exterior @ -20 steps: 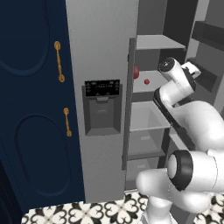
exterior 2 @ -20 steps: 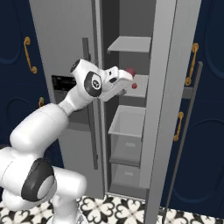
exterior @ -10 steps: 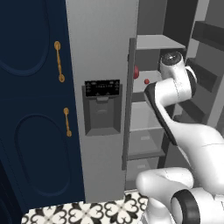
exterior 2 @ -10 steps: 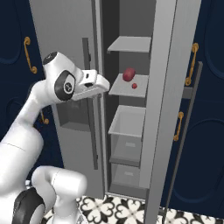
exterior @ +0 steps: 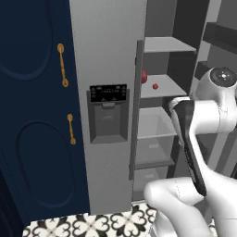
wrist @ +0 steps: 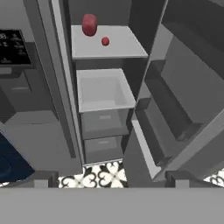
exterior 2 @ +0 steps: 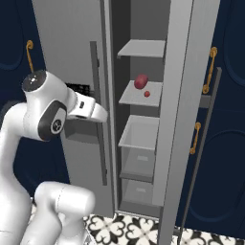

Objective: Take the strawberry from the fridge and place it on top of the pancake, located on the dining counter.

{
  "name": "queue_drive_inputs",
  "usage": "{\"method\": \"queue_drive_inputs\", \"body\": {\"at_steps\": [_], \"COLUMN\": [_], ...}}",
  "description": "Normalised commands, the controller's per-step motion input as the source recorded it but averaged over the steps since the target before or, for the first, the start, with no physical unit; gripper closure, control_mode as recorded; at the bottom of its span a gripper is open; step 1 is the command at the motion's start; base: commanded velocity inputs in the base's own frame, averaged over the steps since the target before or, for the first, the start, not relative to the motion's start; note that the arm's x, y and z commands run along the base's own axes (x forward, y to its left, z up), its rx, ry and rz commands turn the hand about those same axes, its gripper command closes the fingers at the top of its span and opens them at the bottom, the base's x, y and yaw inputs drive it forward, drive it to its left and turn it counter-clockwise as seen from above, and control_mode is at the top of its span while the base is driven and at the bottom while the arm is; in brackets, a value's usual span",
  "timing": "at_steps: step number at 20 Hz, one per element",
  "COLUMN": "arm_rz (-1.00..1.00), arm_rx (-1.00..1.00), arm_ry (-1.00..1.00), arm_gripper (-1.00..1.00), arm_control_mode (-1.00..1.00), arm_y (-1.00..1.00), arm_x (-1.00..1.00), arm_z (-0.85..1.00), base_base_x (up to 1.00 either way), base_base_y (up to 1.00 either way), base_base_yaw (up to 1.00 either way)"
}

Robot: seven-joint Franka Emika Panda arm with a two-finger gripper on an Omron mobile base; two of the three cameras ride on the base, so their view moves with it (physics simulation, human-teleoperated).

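The step in hand looks like the reach into the tall light grey two-door fridge (exterior 2: 182,72): its right door stands open and the tiny bright red strawberry (wrist: 105,41) is not yet taken. Nearest the fridge front, the white arm's two-finger gripper (exterior 2: 106,116) is held in front of the fridge, back and to the right of the shut left door's long grey vertical handle (exterior 2: 98,110) and just above the level of the strawberry's shelf. In the hand view the two dark fingertips (wrist: 41,179) stand wide apart with nothing between them.

Further in, the strawberry lies loose on the pale grey middle shelf (exterior 2: 136,95) of the fridge, toward the shelf's front. Just behind and beside it, apart from it, sits a larger dark red round fruit (wrist: 89,24), which is not the target. Below that shelf is an open pale bin (wrist: 105,89), then two shut drawers.

The next move probably calls for lowering the hand to shelf height and carrying it in through the door gap, between the left door's edge and the open right door (exterior: 217,37) with its dark racks. The handle and door edge ahead and to the left of the hand crowd that path, and the large fruit could be nudged.
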Motion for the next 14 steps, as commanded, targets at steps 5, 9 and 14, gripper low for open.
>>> {"method": "queue_drive_inputs", "body": {"at_steps": [5,9,14], "arm_rz": [0.0,0.0,0.02], "arm_rx": [0.15,-0.1,0.01], "arm_ry": [0.0,0.12,0.03], "arm_gripper": [-1.0,-1.0,-1.0], "arm_control_mode": [-1.0,-1.0,-1.0], "arm_y": [0.31,0.27,0.04], "arm_x": [-0.84,-0.59,-0.67], "arm_z": [0.48,0.61,0.09], "base_base_x": [0.0,0.0,0.0], "base_base_y": [0.0,0.0,0.0], "base_base_yaw": [0.0,0.0,0.0]}}
